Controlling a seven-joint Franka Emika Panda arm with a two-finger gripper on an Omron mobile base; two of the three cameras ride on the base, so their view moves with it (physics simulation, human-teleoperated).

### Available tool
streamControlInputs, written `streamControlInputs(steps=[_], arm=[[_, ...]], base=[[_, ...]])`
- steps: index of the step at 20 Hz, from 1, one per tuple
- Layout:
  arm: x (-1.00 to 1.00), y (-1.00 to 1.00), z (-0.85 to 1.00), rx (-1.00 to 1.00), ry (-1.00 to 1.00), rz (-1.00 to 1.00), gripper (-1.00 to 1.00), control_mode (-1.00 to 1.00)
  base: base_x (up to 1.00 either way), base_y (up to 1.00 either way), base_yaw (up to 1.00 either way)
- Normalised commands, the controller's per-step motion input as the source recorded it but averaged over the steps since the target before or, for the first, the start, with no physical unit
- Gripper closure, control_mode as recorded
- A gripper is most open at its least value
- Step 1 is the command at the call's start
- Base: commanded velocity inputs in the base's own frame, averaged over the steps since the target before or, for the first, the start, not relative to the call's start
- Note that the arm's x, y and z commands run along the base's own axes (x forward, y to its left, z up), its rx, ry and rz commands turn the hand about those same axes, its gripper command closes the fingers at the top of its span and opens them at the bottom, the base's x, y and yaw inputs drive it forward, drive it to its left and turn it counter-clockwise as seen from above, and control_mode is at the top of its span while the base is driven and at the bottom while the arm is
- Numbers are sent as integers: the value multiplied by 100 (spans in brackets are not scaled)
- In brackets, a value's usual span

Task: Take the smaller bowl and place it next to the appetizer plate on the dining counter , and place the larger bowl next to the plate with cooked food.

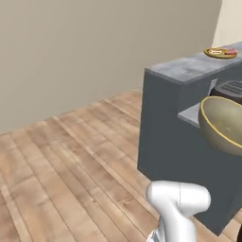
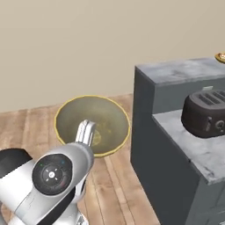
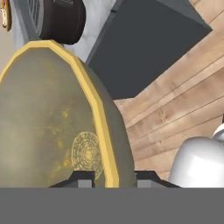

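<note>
The larger bowl (image 2: pixel 92 125) is pinched by its yellow rim in the end effector (image 3: pixel 114 178), one dark fingertip seen on each side of the rim at the bottom of the hand view. The plate with cooked food (image 1: pixel 220 52) lies on the dining counter (image 1: pixel 189 66), at the upper right of the left base view, well apart from the bowl and above it.

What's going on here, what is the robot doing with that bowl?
The robot arm is carrying the larger bowl, a wide tan-gold one with a yellow rim, held by its rim in the gripper. The bowl is tilted on edge in the air over the wooden floor, beside the dark grey end of the dining counter. A black toaster sits on a lower ledge, and the plate with cooked food rests farther along the countertop.
</note>
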Motion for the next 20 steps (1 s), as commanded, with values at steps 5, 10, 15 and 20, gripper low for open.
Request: streamControlInputs(steps=[5,10,15,20], arm=[[0,0,0,0,0,0,100,100],[0,0,0,0,0,0,100,100],[0,0,0,0,0,0,100,100],[0,0,0,0,0,0,100,100]], base=[[82,100,-53],[83,100,-54],[82,100,-53],[67,100,-47]])
